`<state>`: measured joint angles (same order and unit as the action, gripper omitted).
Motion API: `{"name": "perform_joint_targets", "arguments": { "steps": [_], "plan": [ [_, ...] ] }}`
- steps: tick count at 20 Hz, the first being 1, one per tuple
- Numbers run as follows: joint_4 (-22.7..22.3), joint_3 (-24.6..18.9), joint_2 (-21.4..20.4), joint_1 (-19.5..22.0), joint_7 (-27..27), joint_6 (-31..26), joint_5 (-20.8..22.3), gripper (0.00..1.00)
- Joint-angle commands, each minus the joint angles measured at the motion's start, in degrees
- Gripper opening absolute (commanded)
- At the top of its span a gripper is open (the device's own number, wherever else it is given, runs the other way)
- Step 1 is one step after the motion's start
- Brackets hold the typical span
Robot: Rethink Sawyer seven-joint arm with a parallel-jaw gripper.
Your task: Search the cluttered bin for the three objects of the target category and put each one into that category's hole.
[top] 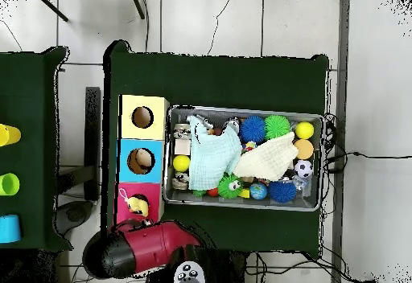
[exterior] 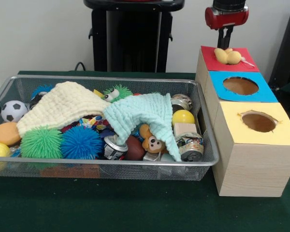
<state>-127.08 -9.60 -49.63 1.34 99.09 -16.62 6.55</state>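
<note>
The silver wire-mesh bin (exterior: 111, 162) lies on the green table, full of toys; it also shows in the overhead view (top: 241, 206). A brown monkey with a tan face (exterior: 152, 141) lies in it, half under a mint cloth (exterior: 140, 113). A yellow duck (exterior: 228, 56) lies on the red top panel (exterior: 212, 63) of the wooden box and covers its hole; it also shows in the overhead view (top: 137, 207). My gripper (exterior: 225, 39) hangs just above and behind the duck. No third plush animal shows.
The box also has a blue-topped hole (exterior: 240, 85) and a yellow-topped hole (exterior: 258, 122). A cream cloth (exterior: 63, 104), green (exterior: 41, 142) and blue (exterior: 81, 142) spiky balls, drink cans (exterior: 191, 150) and a soccer ball (exterior: 13, 110) fill the bin. Cups (top: 8, 185) stand on a side table.
</note>
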Motion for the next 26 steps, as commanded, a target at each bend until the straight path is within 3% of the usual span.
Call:
{"name": "perform_joint_targets", "arguments": {
  "steps": [1, 3, 17, 26],
  "plan": [
    [3.5, 0.9, 6.3, -1.3, 9.4, 5.4, 0.3, 0.0],
    [4.2, 0.8, 7.9, -0.9, 9.1, 6.6, 0.3, 0.0],
    [0.6, -3.1, -1.5, 3.2, 7.8, -2.4, -3.8, 0.0],
    [1.3, -3.6, -7.9, 4.3, 6.2, -11.7, -7.0, 0.0]
  ]
}}
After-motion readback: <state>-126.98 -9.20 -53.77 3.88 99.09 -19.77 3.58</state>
